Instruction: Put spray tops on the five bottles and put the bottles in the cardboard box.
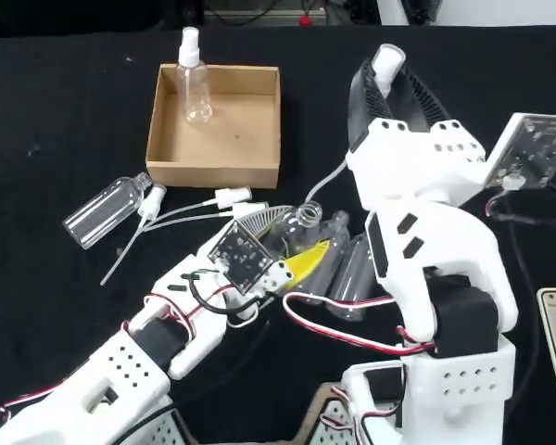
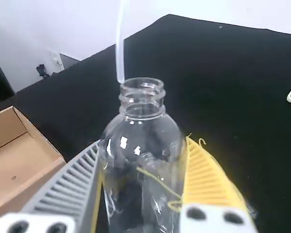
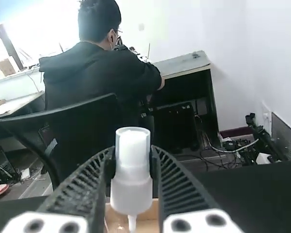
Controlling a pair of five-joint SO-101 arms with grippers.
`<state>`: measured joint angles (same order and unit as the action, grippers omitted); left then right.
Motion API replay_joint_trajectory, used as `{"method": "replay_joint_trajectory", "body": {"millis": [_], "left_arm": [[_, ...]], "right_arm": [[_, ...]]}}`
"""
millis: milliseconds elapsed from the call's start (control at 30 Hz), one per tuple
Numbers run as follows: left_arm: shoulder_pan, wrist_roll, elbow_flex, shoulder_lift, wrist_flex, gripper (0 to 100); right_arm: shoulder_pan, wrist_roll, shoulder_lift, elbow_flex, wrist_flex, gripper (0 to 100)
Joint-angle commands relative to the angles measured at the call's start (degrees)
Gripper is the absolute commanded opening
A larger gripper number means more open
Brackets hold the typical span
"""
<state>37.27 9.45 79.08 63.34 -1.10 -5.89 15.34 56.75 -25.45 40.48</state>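
Cardboard box holds one capped bottle; a second is at the capping step.
On the black counter, the left end effector is clamped on an upright open bottle. The right end effector, raised above it, is clamped on a spray top whose tube hangs with its tip at the neck's rim, not clearly inside. I judge the task about one fifth done: this top has yet to be fed in and seated, then the bottle boxed. An uncapped bottle lies near the box's front left corner with loose spray tops beside it. Two more bare bottles lie near the right arm's base, so three others wait.
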Motion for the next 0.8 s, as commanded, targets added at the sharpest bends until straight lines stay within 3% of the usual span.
{"method": "replay_joint_trajectory", "body": {"millis": [0, 533, 767], "left_arm": [[0.13, -0.62, -3.65, -0.09, 1.05, 14], [0.04, -0.62, -4.18, -0.09, 1.05, 14], [0.04, -0.62, -4.18, -0.09, 1.14, 14]], "right_arm": [[0.7, -0.79, 1.27, 6.73, 2.46, 1.1], [0.53, -0.53, 1.36, -4.09, 2.9, 1.1], [-5.71, -0.53, 3.38, -12.18, 0.44, 1.1]]}}
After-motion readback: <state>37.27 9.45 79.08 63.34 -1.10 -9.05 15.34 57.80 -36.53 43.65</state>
